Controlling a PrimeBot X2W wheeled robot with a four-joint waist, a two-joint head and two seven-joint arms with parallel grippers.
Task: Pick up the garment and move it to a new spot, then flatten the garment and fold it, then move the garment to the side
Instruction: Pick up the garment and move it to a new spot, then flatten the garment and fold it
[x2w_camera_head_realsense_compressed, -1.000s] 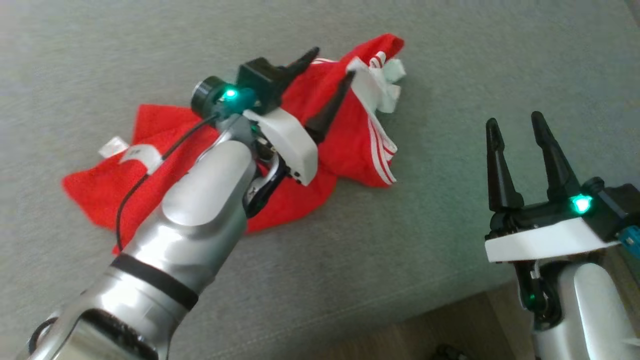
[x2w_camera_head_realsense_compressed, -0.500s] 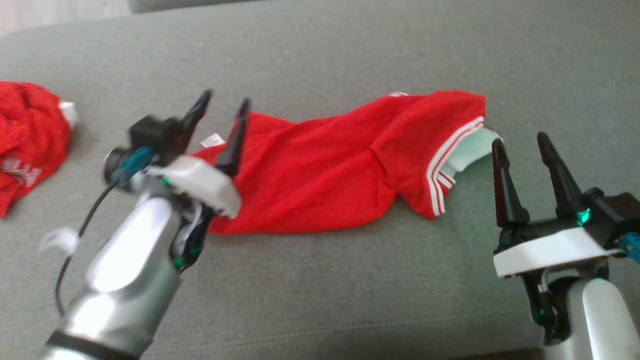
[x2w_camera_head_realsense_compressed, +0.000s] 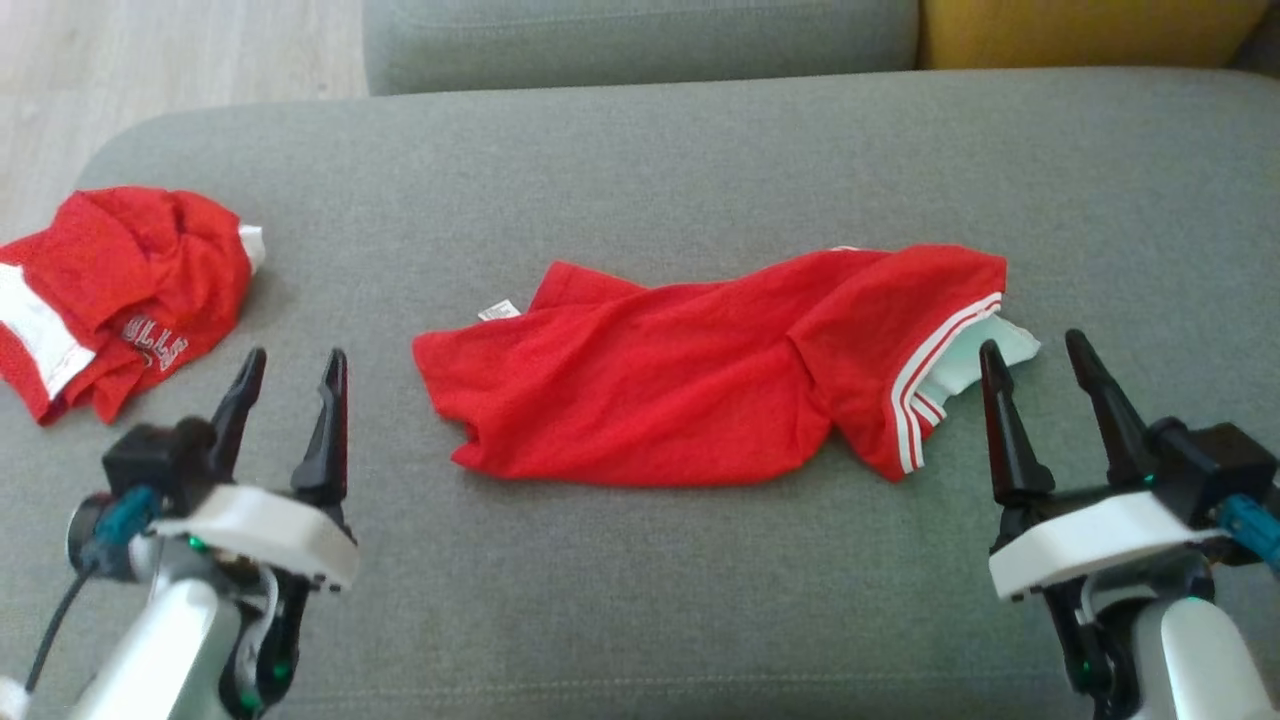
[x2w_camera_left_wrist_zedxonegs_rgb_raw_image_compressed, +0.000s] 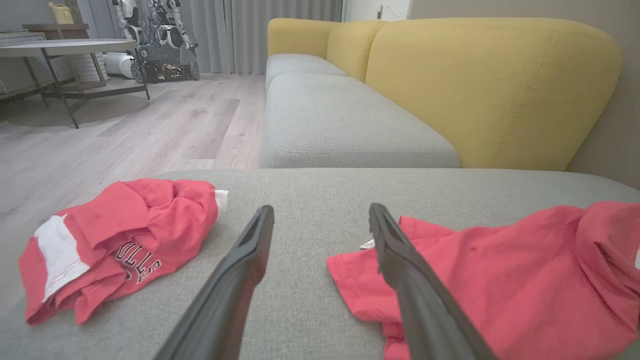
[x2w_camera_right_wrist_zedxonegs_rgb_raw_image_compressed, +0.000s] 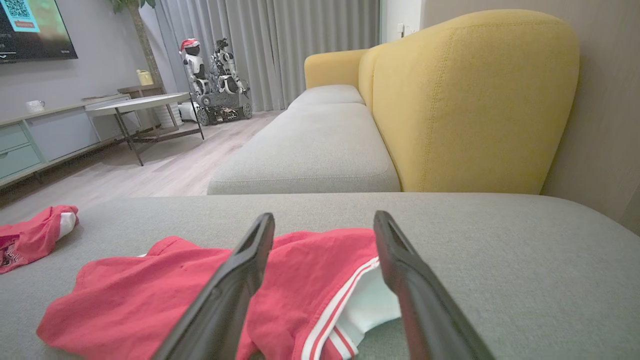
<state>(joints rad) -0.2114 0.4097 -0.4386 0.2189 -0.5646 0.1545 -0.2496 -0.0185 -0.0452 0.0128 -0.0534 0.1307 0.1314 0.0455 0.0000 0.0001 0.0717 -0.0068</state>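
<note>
Head view: a red garment (x2w_camera_head_realsense_compressed: 690, 400) lies rumpled and stretched sideways across the middle of a grey sofa seat (x2w_camera_head_realsense_compressed: 640, 170). Its white stripes (x2w_camera_head_realsense_compressed: 940, 370) are at the robot's right end and a small white label (x2w_camera_head_realsense_compressed: 498, 311) is at the far left corner. A second red garment (x2w_camera_head_realsense_compressed: 120, 290), crumpled and lettered in white, sits well apart at the seat's left end, beside the wooden floor (x2w_camera_head_realsense_compressed: 180, 50). The left gripper (x2w_camera_head_realsense_compressed: 298, 355) is at the lower left, between the 2 pieces of clothing, with its 2 dark fingers spread and nothing between them. The right gripper (x2w_camera_head_realsense_compressed: 1032, 342) is at the lower right, likewise spread and empty. Its tips are just beside the striped end, and whether they touch the cloth cannot be told.

Left wrist view: the left gripper's 2 fingers stand apart over bare grey fabric. The second red garment is to their left and the red garment's plain end is under the right-hand finger. Behind are a yellow backrest (x2w_camera_left_wrist_zedxonegs_rgb_raw_image_compressed: 490, 90), a table (x2w_camera_left_wrist_zedxonegs_rgb_raw_image_compressed: 65, 47) and another robot (x2w_camera_left_wrist_zedxonegs_rgb_raw_image_compressed: 160, 40) by the curtains.

Right wrist view: the right gripper's 2 fingers stand apart and grip nothing. The red garment's striped end and its pale lining show between them on the seat.
</note>
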